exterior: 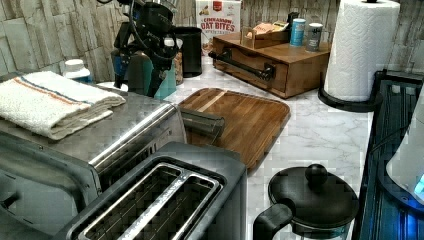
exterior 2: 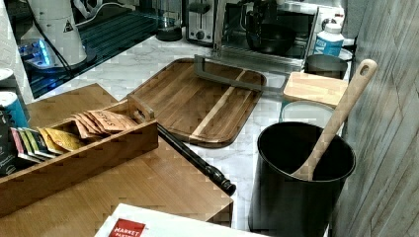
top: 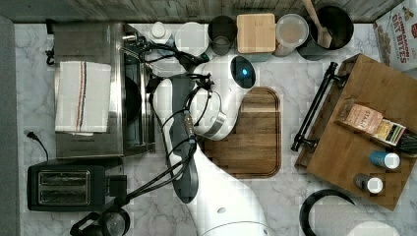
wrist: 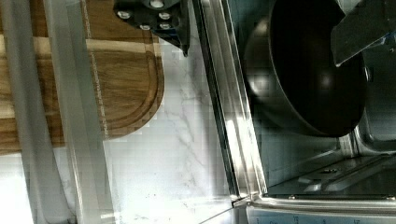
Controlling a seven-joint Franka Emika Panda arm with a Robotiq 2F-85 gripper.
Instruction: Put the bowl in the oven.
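The black bowl [wrist: 308,70] sits inside the open stainless-steel oven [top: 88,42]; in the right view the bowl [exterior 2: 271,39] rests low in the lit cavity. My gripper [wrist: 261,51] is at the oven mouth and stands open. One finger [wrist: 359,28] is over the bowl's inside. The other finger [wrist: 154,16] is well outside the rim, above the counter. The oven's glass door [exterior 2: 237,61] lies folded down over the edge of the cutting board.
A folded striped towel [top: 81,96] lies on the oven's top. A black toaster [top: 66,187] stands beside it. The wooden cutting board [top: 251,132] is in front of the door. A black pot with a wooden spoon [exterior 2: 301,182] and a wooden tray box [top: 364,142] are at the top view's right.
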